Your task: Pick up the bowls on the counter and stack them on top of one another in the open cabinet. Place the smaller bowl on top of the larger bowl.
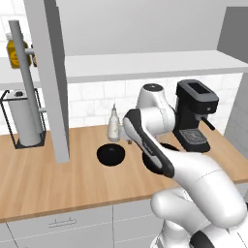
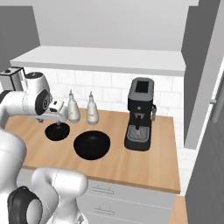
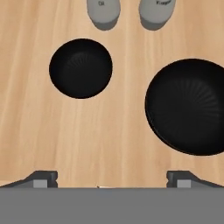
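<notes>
Hand view, nearest first: two dark fingertips (image 3: 41, 178) set wide apart at the bottom edge, hand (image 3: 112, 179) spread open, gripping nothing, hanging above bare wood of the counter (image 3: 118, 131). Beyond the fingertips, smaller bowl (image 3: 81, 68) to the left and larger bowl (image 3: 192, 106) to the right, both upright with mouths facing up, resting on the wood, apart from each other. Round in outline, so no long axis to name. Farther still, at the top edge, bases of two white bottles (image 3: 103, 11) standing side by side.

Right base view: arm reaching in from the left over the counter, hand above the smaller bowl's side of the wood. Larger bowl nearer the front edge, smaller bowl to its left and a little farther back. Behind them the two bottles upright, necks pointing up. To the right, black coffee machine (image 2: 140, 114), well apart from both bowls. Above, white shelf of the open cabinet (image 2: 105, 59), nothing seen on it.

Left base view: tall grey cabinet door (image 1: 51, 77) hanging down left of the smaller bowl.
</notes>
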